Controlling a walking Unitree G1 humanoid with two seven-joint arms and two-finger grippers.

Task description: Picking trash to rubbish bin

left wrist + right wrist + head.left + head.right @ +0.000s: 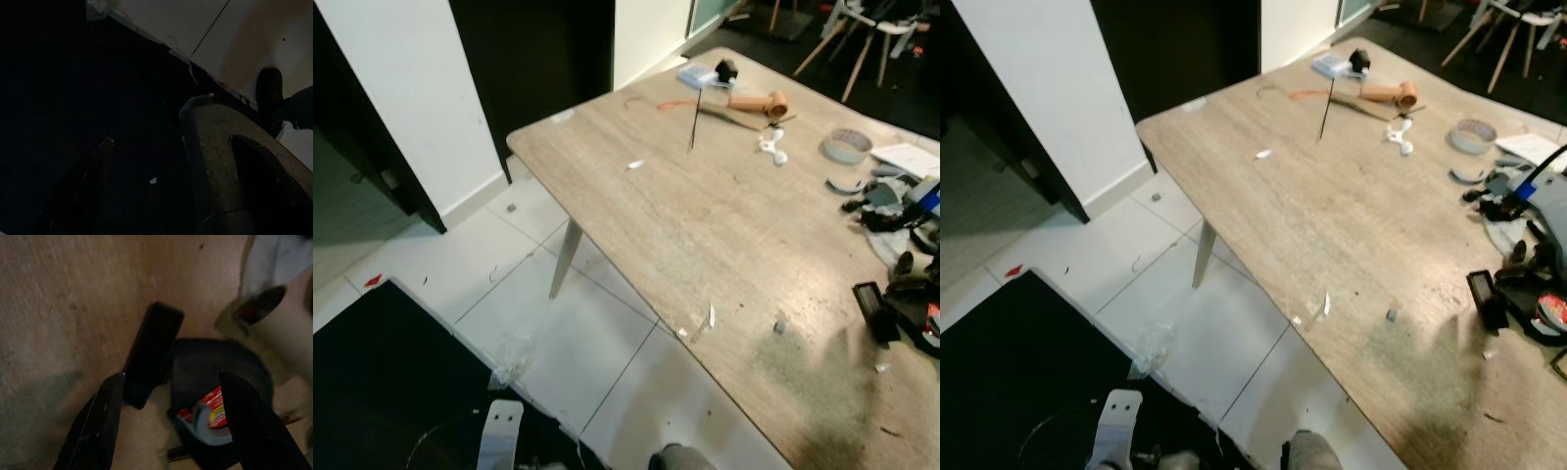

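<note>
The right hand [168, 426], fingers spread, hovered over the black block [151, 352] at the lower-right bench [705, 235] edge; judged pre-grasp, needing descent. Left hand hung idle, state untellable.

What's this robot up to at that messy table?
It is clearing trash from a wooden table. Its right gripper hangs open just above a black, red and white piece of litter beside a small black box near the table's right edge, holding nothing yet. The left gripper hangs idle over the dark mat on the floor.
</note>
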